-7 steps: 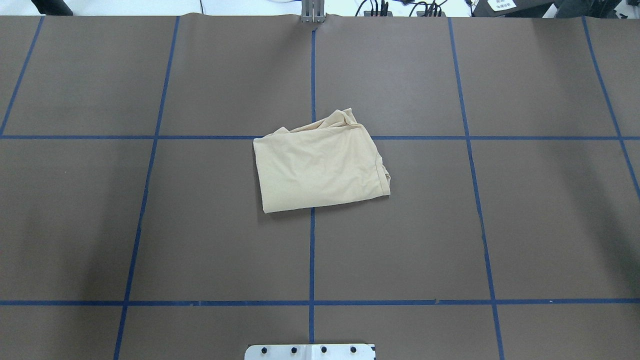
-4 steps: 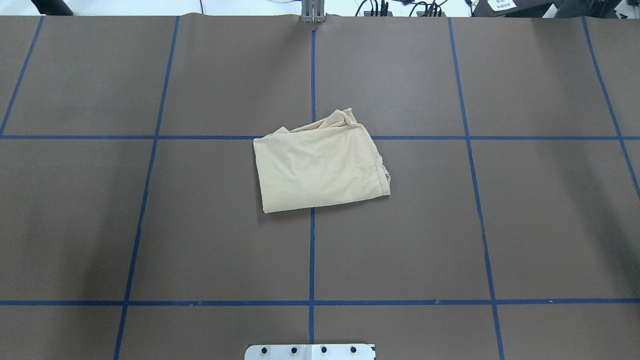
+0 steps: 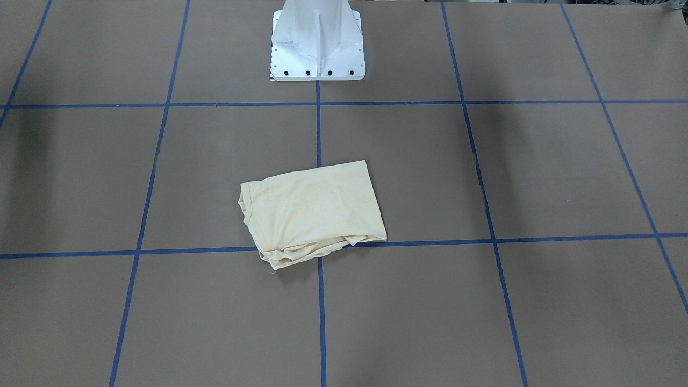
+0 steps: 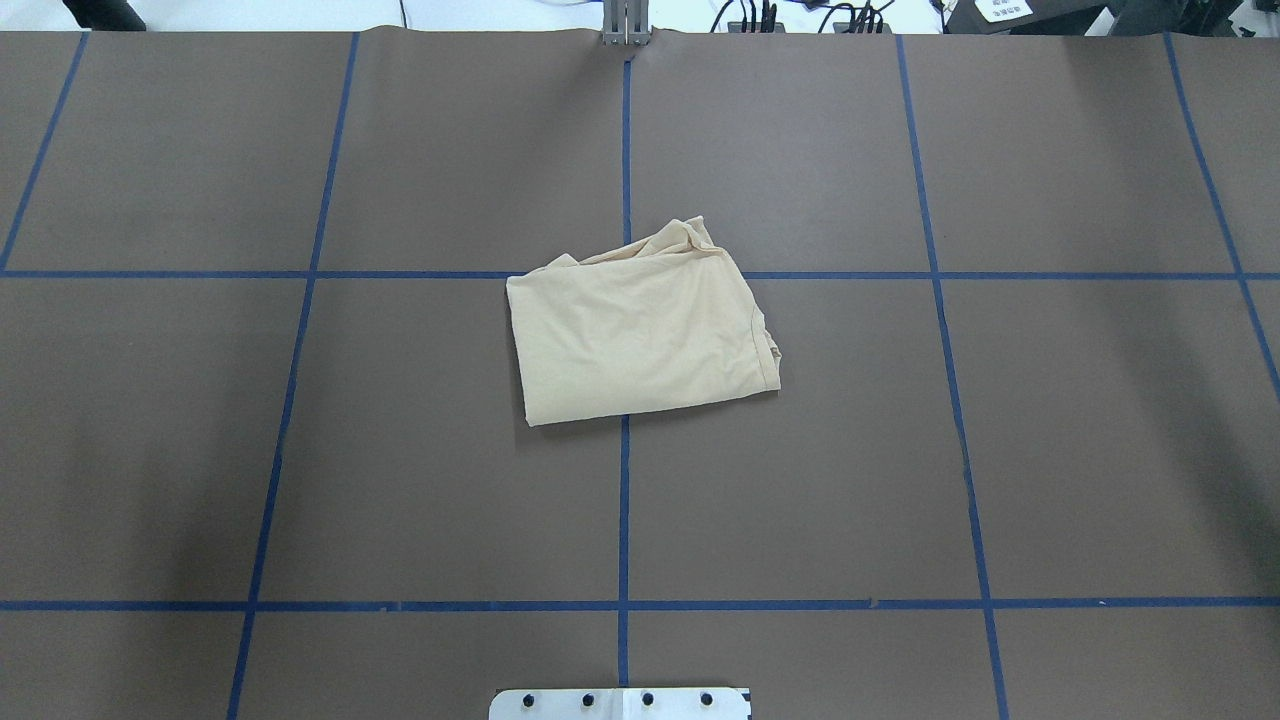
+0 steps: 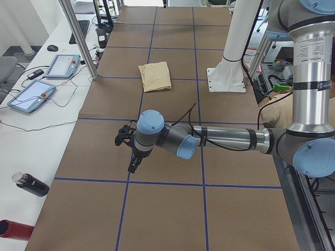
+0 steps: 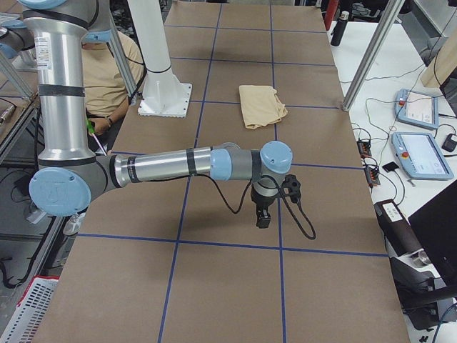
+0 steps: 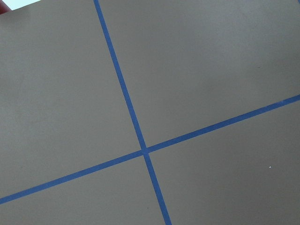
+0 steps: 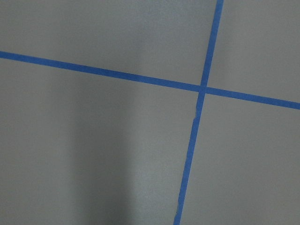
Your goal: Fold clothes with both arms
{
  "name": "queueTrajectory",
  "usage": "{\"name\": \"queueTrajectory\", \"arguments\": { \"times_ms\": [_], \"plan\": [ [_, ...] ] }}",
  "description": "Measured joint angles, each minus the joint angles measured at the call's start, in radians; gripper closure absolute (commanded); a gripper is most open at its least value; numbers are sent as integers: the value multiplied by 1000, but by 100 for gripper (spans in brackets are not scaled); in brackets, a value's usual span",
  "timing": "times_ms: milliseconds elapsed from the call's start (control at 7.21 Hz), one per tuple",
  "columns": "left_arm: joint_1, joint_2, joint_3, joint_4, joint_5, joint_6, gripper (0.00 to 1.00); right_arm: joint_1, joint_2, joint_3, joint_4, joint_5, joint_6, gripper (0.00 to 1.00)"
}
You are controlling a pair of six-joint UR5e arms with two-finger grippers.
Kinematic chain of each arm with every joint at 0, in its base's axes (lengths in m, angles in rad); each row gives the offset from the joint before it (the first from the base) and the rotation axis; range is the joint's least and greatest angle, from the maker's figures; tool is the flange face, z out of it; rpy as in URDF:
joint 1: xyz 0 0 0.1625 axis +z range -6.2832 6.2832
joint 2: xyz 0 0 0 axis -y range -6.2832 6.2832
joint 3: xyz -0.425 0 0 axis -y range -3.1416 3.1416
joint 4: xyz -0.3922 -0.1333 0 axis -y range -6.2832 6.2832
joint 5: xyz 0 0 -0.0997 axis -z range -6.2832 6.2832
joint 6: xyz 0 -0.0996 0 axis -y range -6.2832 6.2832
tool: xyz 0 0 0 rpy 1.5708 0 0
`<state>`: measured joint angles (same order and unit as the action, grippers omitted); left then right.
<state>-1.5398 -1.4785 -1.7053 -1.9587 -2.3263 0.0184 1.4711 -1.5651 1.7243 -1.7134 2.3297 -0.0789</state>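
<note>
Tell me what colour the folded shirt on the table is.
The shirt is pale cream-yellow, with no print showing. It is clearest in the overhead view.

We look on a wide brown tabletop (image 4: 450, 450) divided into a grid by blue tape lines (image 4: 624, 500), evenly lit, with soft shadows near its ends. In the exterior left view a second, white tabletop (image 5: 21, 157) runs down the left edge. On it are two teach pendants (image 5: 63, 65), a keyboard (image 5: 82, 29) and a black bottle (image 5: 31, 184). An aluminium post (image 5: 78, 39) rises between the two tabletops.
</note>
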Motion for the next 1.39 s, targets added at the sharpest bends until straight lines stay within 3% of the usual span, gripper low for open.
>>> {"name": "queueTrajectory", "arguments": {
  "times_ms": [1387],
  "plan": [
    [0,15,-17,0,-7,2,0,0,-7,-10,2,0,2,0]
  ]
}}
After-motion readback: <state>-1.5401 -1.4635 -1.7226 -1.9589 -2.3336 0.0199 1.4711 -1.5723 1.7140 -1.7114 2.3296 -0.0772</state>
